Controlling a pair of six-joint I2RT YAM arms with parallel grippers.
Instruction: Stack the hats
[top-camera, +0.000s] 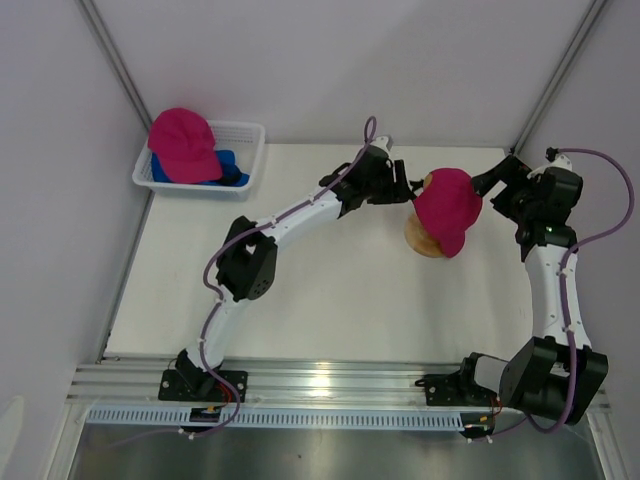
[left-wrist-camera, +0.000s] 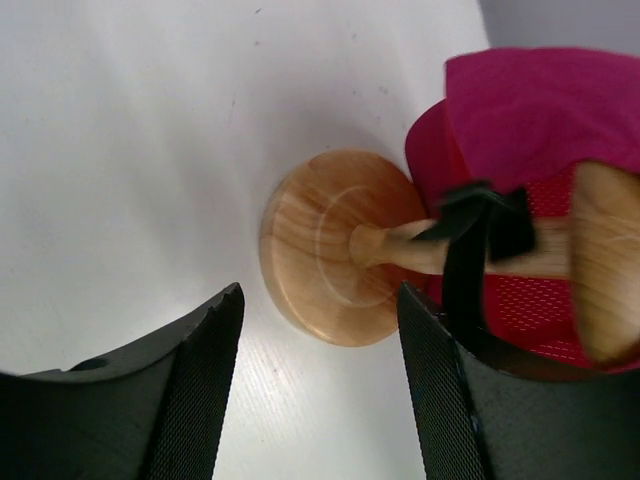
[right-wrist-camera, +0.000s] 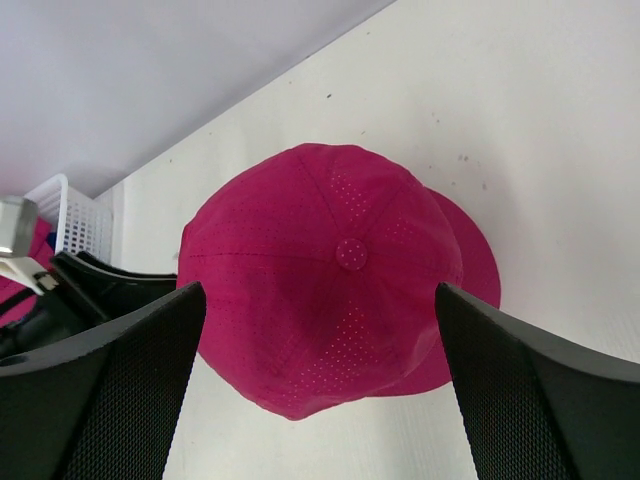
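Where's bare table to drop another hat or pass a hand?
Widest: front centre of the table, bordered by left arm, wooden stand and right arm. Also the left strip between white basket and that arm's elbow. Crowded: around the pink hat on the stand, left claw and right claw flanking it.

We note a white matte desk (top-camera: 300, 300), plain pale walls (top-camera: 300, 60) enclosing it on three sides, grey metal struts (top-camera: 115, 60) at the rear corners, an aluminium rail (top-camera: 330, 380) along our near edge, even diffuse light, soft shadows
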